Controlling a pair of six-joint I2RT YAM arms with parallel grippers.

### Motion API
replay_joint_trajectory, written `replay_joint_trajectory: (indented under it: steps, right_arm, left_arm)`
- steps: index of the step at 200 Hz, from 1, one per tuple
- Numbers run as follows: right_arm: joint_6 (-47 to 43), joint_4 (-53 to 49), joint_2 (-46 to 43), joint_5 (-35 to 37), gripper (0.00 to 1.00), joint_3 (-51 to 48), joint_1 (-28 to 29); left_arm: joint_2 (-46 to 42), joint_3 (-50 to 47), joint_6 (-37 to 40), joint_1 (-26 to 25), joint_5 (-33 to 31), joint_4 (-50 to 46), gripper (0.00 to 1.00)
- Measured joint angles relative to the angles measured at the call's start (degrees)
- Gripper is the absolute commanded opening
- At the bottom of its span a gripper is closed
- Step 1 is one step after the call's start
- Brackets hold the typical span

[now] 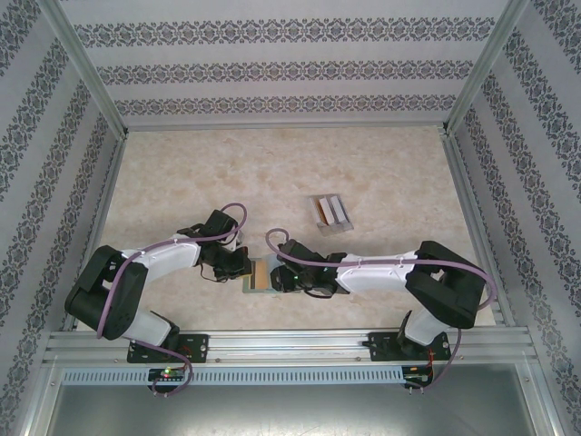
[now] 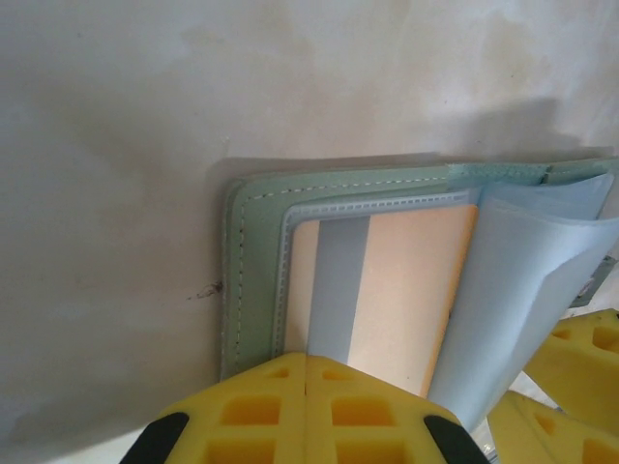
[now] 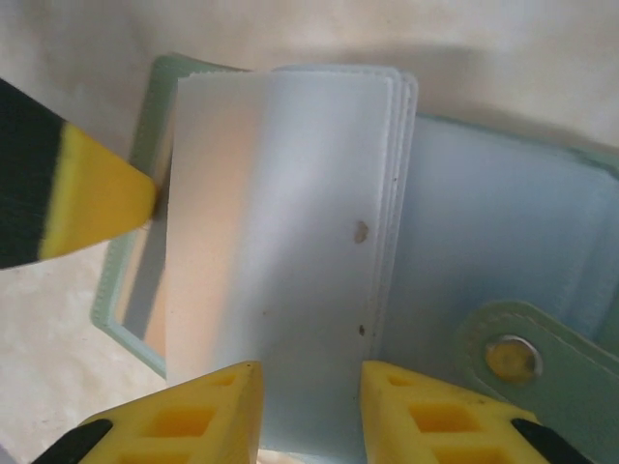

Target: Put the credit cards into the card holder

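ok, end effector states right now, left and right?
left end effector: shut, tip at the card holder edge.
right end effector: partly open over the clear sleeves, no visible grip.

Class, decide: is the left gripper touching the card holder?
Touching. In the left wrist view the shut left gripper presses on the card holder with no gap.

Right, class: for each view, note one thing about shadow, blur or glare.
Left wrist: the card holder casts a dark shadow on the table past its far edge; the left fingers are soft. Right wrist: the right fingers are blurred too, the sleeves hazy. Top external: even light, no glare.
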Motion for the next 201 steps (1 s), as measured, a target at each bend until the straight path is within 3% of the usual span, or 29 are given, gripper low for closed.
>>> replay_joint_trajectory:
  steps: [50, 66, 90, 158, 201]
  right_arm:
    - [-1.22, 6.34, 2.60, -4.31, 0.38, 0.94, 0.02]
    - [-1.55, 7.91, 3.26, -5.97, 0.38, 1.33, 0.02]
    - [-1.75, 10.84, 3.43, -8.35, 0.41, 1.42, 0.02]
    - [-2.97, 19.85, 3.32, -15.54, 0.43, 1.53, 0.33]
    - [-4.57, 20.00, -7.61, -15.45, 0.52, -3.85, 0.39]
  left_arm:
    - [-0.04, -0.20, -1.05, 0.00, 0.46, 0.50, 0.00]
    - [-0.11, -0.20, -1.36, 0.00, 0.52, 0.50, 0.06]
    - [-1.18, -0.44, -2.16, 0.00, 0.11, 0.50, 0.08]
    - [-11.37, -2.62, -6.45, 3.45, -1.49, 1.29, 0.17]
    - [-11.65, -2.21, -6.62, 3.76, -1.55, 1.29, 0.22]
